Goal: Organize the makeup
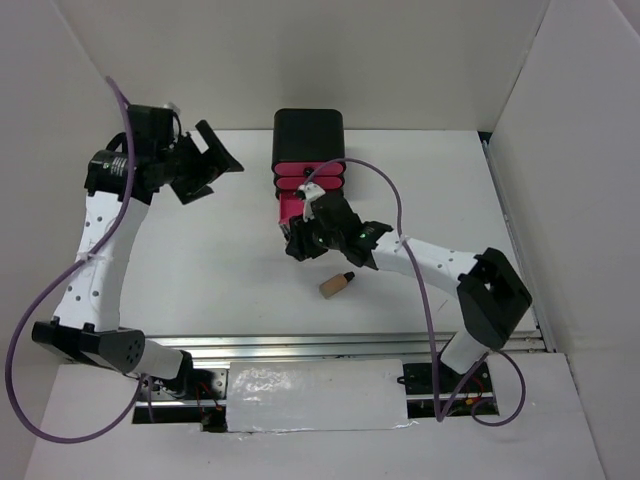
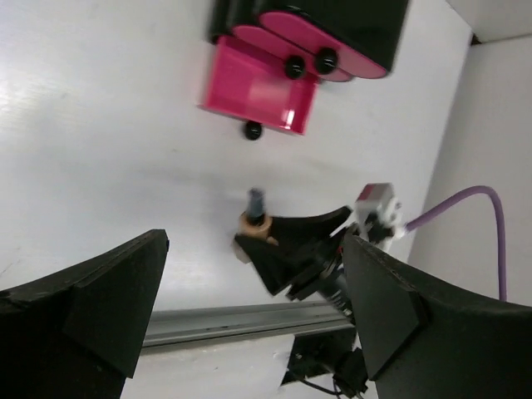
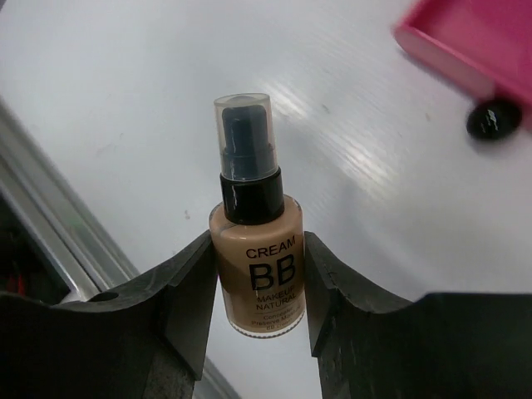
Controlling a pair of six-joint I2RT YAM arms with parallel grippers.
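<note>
Bottle [image 3: 253,258] of BB cream, beige with a black collar, sits clamped between the jaws of the right gripper [image 3: 256,249], near the open pink drawer [image 1: 293,207] of the black box [image 1: 308,140]. The step looks like stowing it. Next it must clear the drawer's front wall and knob [image 3: 495,119] before release. A second bottle [image 1: 337,285] lies on the table [image 1: 200,280] close by. The left gripper [image 1: 205,160] hangs wide open, well apart.

The right gripper [image 3: 258,253] clamps a beige bottle [image 3: 254,283] marked CREAM BB, with a clear cap over its black pump. Behind it is a pink drawer [image 3: 474,41] with a black knob [image 3: 493,119]. The bench-edge rail [image 3: 50,191] runs beside it.
</note>
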